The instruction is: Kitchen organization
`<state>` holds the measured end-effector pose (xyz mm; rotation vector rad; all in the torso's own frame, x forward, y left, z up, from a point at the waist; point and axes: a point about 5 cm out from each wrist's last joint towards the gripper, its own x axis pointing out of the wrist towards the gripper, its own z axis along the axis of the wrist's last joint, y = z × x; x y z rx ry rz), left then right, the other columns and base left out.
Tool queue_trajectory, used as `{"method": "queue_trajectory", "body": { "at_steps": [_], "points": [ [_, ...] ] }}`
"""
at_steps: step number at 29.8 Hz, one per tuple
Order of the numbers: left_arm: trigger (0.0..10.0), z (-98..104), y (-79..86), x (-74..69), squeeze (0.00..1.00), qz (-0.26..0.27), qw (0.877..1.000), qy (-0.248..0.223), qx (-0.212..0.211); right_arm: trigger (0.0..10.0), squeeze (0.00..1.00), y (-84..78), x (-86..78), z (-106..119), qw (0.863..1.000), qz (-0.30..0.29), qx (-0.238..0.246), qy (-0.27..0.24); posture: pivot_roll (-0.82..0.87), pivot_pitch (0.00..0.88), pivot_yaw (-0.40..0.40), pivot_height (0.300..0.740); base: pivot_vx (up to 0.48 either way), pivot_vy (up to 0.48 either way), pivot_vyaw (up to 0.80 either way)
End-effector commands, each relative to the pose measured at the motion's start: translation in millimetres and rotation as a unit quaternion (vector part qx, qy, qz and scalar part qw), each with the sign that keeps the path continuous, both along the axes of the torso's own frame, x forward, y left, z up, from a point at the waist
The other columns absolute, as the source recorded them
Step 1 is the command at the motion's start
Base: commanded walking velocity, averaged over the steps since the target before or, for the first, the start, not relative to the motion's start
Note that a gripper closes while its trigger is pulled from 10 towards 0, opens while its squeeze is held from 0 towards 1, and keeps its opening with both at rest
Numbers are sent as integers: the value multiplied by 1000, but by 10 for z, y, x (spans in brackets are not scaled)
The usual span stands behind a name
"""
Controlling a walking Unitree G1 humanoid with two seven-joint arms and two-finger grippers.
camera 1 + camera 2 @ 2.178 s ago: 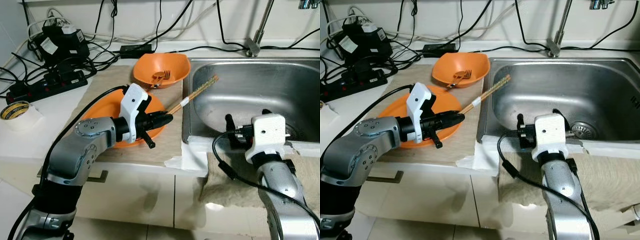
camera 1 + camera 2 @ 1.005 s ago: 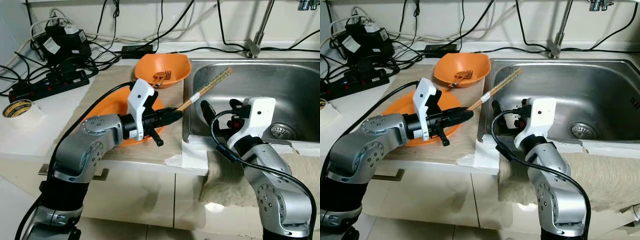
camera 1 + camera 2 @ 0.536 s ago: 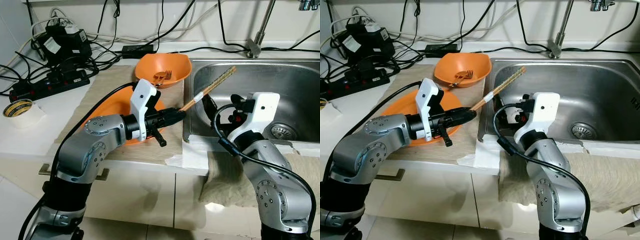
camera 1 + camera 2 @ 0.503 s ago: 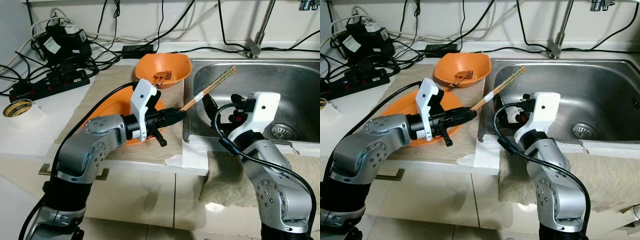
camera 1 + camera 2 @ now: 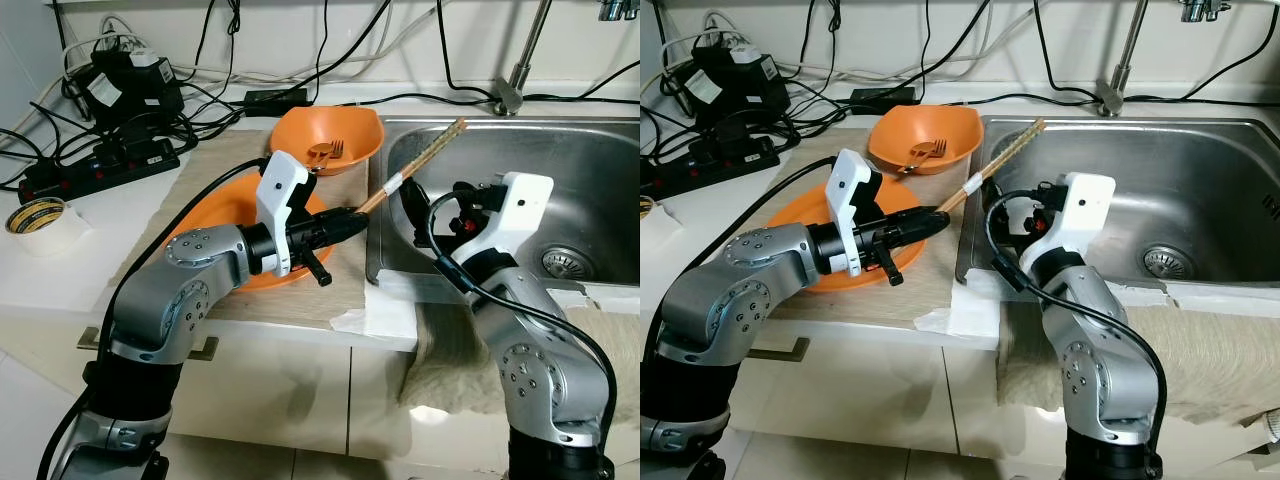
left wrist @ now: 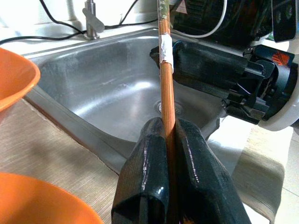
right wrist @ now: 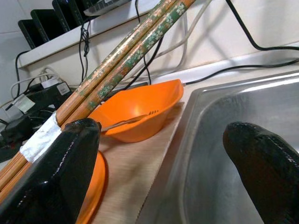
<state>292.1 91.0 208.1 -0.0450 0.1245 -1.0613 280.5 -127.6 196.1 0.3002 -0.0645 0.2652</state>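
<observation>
Left eye view: the left end effector (image 5: 352,219) is pinching a taped pair of patterned wooden chopsticks (image 5: 425,155) at their lower end, the sticks slanting up over the far left corner of the stainless steel sink (image 5: 600,190). The right end effector (image 7: 163,154) sits spread wide at the sink's edge, one finger (image 7: 60,163) touching the sticks near the white tape band, the other well apart. This looks like a handover between arms. Next, the right fingers need to close squarely on the shaft before the left lets go. Behind, on the worktop (image 5: 120,200), an orange bowl (image 5: 325,135) holds an orange fork (image 5: 322,152); an orange plate (image 5: 215,225) lies under the left arm.
</observation>
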Motion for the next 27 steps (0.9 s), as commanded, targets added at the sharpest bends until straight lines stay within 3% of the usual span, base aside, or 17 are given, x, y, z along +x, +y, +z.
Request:
{"method": "queue_trajectory", "body": {
  "at_steps": [1, 7, 13, 27],
  "points": [
    [0, 39, -134, -76, 0, -44, 999, -7, 3, 10000, 0, 112, 41, 74, 1000, 20, 1, -16, -4, 0, 67, 736, 0, 0, 0],
    [0, 39, -147, -84, 0, -47, 999, -9, 2, 10000, 0, 164, 96, 105, 999, 29, 8, -20, -5, 0, 68, 736, 0, 0, 0],
    [0, -1, -137, -13, 0, -25, 1000, -8, 11, 10000, 0, 320, 94, 198, 996, 80, 24, -30, -2, 0, 66, 736, 0, 0, 0],
    [0, 87, -85, 179, 0, 27, 999, -23, 1, 10000, 0, 288, 47, 81, 997, 82, 8, -12, -11, 0, 74, 736, 0, 0, 0]
  ]
}}
